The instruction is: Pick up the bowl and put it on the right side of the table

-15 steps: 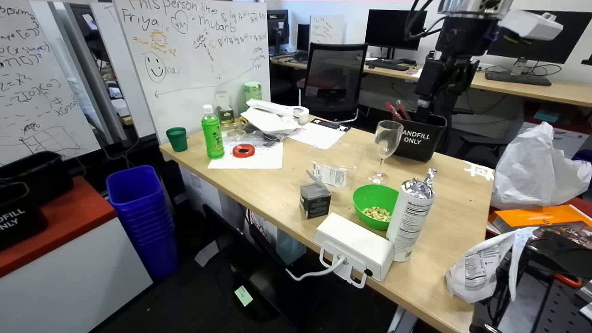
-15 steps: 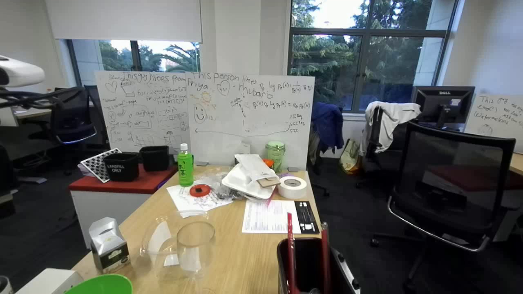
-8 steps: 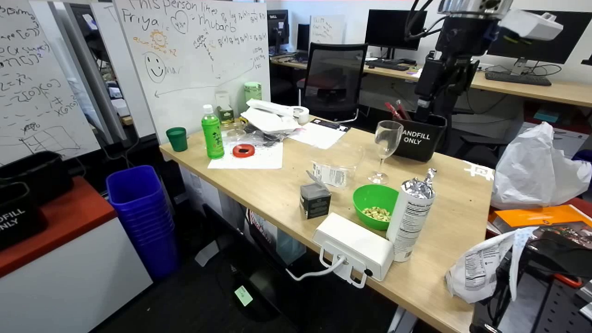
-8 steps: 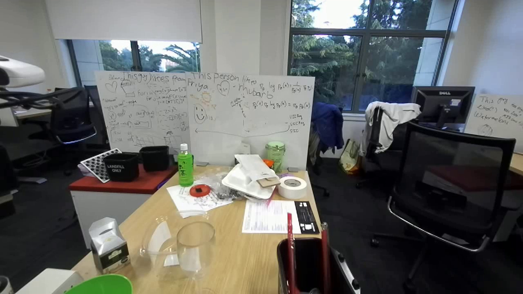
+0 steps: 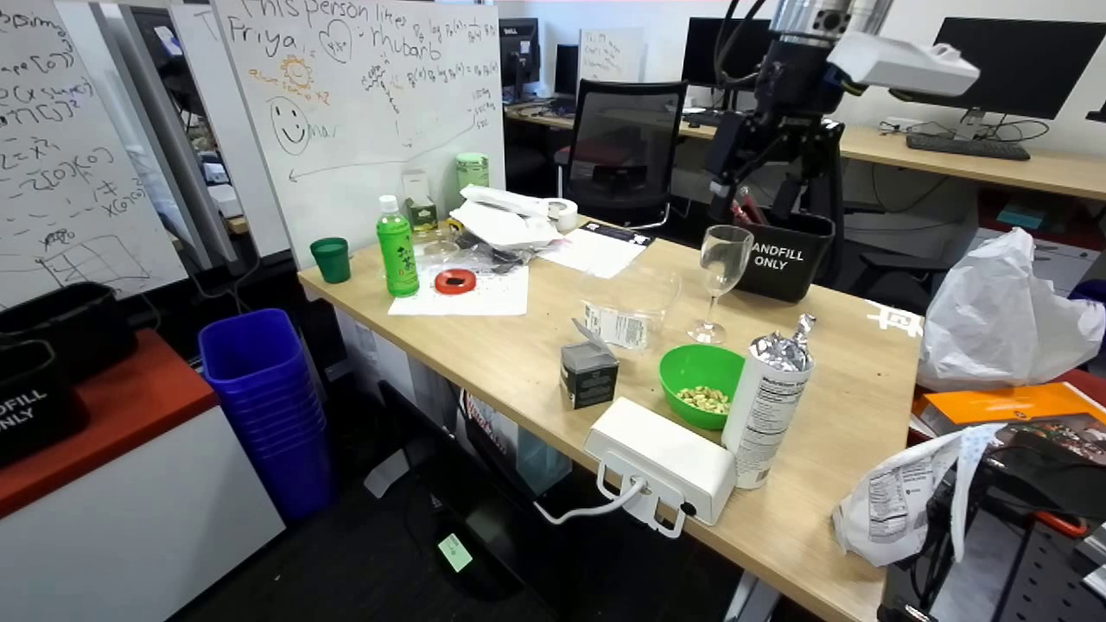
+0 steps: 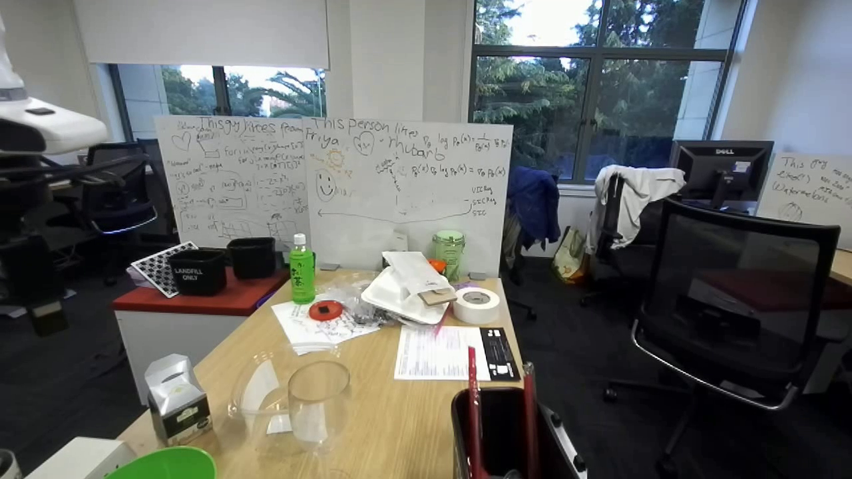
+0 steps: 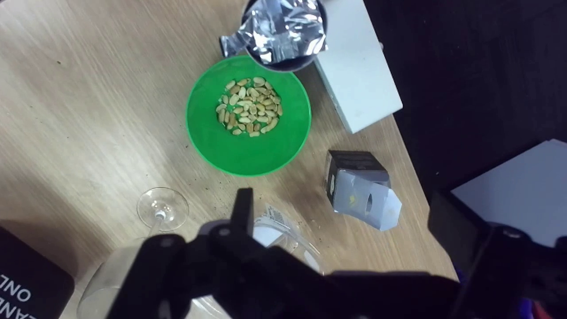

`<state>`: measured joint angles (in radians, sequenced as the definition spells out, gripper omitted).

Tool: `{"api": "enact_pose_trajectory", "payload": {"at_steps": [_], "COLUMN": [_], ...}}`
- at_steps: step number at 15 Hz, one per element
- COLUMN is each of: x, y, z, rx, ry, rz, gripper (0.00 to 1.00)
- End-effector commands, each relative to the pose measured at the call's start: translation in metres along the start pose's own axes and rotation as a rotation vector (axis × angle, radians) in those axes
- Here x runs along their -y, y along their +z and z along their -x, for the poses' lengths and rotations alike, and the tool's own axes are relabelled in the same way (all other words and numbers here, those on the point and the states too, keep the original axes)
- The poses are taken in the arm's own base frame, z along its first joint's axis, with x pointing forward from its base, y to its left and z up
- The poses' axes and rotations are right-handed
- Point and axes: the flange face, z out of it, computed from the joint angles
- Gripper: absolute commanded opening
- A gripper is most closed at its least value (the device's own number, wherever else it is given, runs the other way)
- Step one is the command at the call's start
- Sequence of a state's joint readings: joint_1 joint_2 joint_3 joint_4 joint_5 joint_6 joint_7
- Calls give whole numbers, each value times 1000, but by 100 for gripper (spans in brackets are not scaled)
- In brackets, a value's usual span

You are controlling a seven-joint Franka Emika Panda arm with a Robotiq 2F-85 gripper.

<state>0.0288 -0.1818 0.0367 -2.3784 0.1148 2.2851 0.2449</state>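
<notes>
In the wrist view, the claw (image 7: 341,197) is standing wide at its tips, gripping nothing, and is partly hiding the clear plastic bowl (image 7: 288,241). The bowl's walls are looking thin, light and smooth, so it is probably going to flex and slide under a hard squeeze. In an exterior view, the bowl is resting on the counter (image 5: 851,371) between the small black box (image 5: 590,380) and the wine glass (image 5: 724,259), the claw hanging higher. In an exterior view, the wine glass (image 6: 318,399) is standing partly before the bowl; that fragile neighbour is likely making its side risky, so pinching the rim lightly away from it is seeming best.
</notes>
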Motion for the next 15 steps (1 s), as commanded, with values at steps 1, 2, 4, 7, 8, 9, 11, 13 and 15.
{"api": "enact_pose_trajectory", "payload": {"at_steps": [1, 2, 4, 7, 8, 9, 11, 13, 15], "x": [4, 2, -3, -15, -18, -22, -23, -22, -21], "y": [21, 28, 42, 67, 77, 87, 87, 91, 89], "z": [-34, -45, -66, -96, -103, -107, -100, -106, -107], "rx": [14, 10, 1, -11, 9, 23, 21, 23, 18], "ry": [155, 203, 296, 407, 428, 446, 417, 426, 428], "rz": [-16, -17, -20, -27, -38, -38, -18, -20, -23], "gripper": [100, 100, 100, 100, 100, 100, 100, 100, 100]}}
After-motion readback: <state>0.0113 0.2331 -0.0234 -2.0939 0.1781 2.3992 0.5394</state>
